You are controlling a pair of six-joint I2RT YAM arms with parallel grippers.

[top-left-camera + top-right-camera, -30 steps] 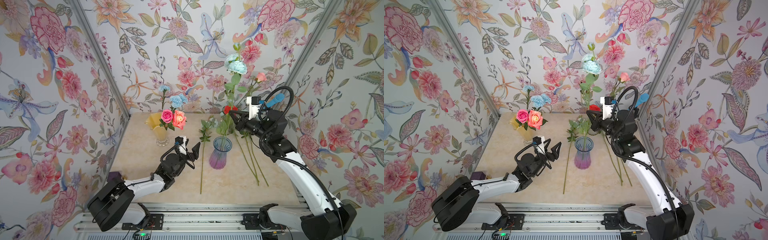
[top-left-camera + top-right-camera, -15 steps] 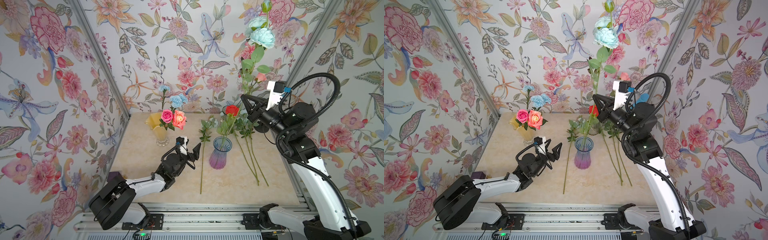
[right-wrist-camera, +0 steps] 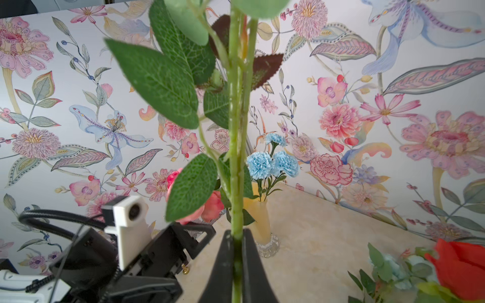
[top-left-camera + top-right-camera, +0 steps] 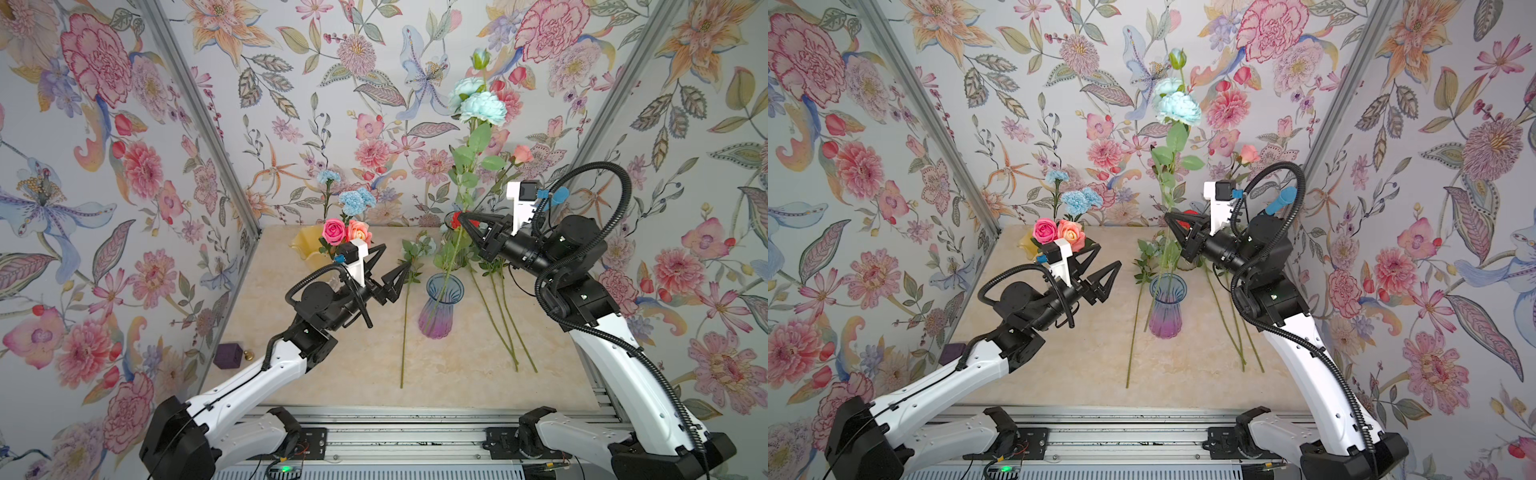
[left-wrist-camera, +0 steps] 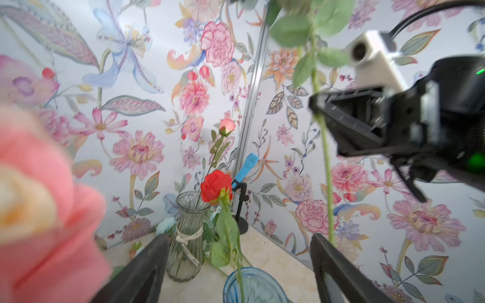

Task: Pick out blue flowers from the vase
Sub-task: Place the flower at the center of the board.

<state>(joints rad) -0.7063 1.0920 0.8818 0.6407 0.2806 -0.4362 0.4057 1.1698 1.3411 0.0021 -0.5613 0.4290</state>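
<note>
Hanging over beige tabletop (image 4: 353, 365) amid floral walls (image 4: 291, 62), right tool (image 4: 461, 218) pinches aqua flower (image 4: 482, 107); left tool (image 4: 397, 255) gapes.

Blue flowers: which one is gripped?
The tall aqua rose spray, stem clamped in the right gripper; the sky-blue carnations stand untouched in the yellow vase.

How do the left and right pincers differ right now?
The left pincer stands open; the right pincer is shut. The left pincer holds nothing; the right pincer clamps the aqua rose stem, whose lower end hangs free outside the blue-purple vase. Both are black, triangular and point toward that stem.
</note>
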